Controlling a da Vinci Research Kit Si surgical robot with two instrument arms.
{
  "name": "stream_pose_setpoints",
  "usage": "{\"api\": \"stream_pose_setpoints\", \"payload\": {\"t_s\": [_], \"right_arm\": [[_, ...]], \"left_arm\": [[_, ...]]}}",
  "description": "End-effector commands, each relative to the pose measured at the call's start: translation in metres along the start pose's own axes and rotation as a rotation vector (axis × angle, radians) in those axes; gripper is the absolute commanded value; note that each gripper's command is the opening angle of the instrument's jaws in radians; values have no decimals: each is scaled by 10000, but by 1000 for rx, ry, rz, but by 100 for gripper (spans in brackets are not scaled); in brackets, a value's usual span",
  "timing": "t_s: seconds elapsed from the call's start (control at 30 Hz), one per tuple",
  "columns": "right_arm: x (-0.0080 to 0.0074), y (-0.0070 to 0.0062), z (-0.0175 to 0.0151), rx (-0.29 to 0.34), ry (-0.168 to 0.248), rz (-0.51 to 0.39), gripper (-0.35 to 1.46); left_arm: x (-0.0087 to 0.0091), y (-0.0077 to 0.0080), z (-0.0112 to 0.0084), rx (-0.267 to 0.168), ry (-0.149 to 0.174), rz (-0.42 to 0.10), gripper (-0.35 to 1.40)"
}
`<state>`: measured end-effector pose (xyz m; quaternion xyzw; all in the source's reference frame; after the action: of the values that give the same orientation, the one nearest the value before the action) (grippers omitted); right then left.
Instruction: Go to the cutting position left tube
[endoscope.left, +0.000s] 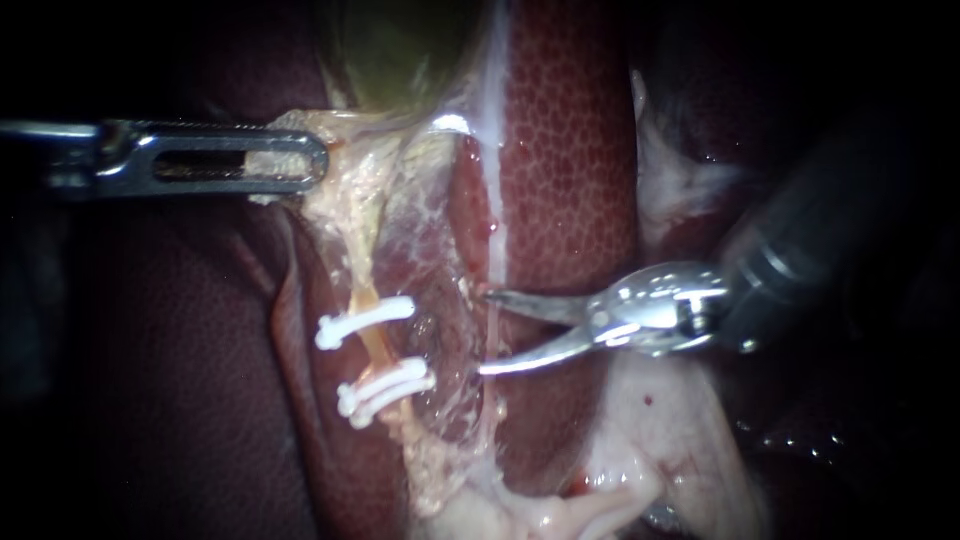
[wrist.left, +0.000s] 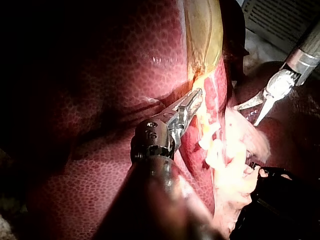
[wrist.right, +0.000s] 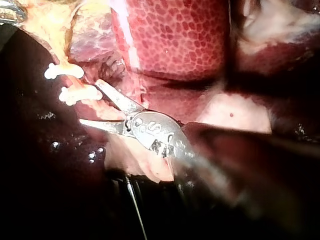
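scissor blades on my right instrument (endoscope.left: 483, 332) stand wide apart and grip nothing. their tips sit near the clipped tube (endoscope.left: 374, 345) without touching it, with an open gap between. the tube runs down from the gallbladder (endoscope.left: 400, 50), with an upper clip (endoscope.left: 365, 320) across it, lower clips (endoscope.left: 386, 390) close together beneath, and a short bare stretch between them. the right wrist view shows what the endoscope does not: one blade's tip lies close to the lower clips. my left instrument (endoscope.left: 290, 165) is clamped on pale tissue (endoscope.left: 355, 150) at the gallbladder's neck. the left wrist view shows its jaws edge-on, pressed together on that tissue, where the endoscope shows only one slotted jaw lying flat. the liver (endoscope.left: 570, 150) lies behind.
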<state>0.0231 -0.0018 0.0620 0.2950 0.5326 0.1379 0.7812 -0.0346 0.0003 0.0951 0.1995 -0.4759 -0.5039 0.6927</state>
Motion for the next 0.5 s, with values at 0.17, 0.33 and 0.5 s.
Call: {"api": "stream_pose_setpoints", "payload": {"t_s": [0.17,0.33,0.5], "right_arm": [[-30,7,42,35,-24,40,143],[-41,7,67,59,-28,53,143],[-36,4,76,72,-29,57,143]], "left_arm": [[1,-1,1,-1,-1,1,-35],[2,-1,2,-2,-1,1,-35],[2,-2,2,-3,-2,1,-35]]}}
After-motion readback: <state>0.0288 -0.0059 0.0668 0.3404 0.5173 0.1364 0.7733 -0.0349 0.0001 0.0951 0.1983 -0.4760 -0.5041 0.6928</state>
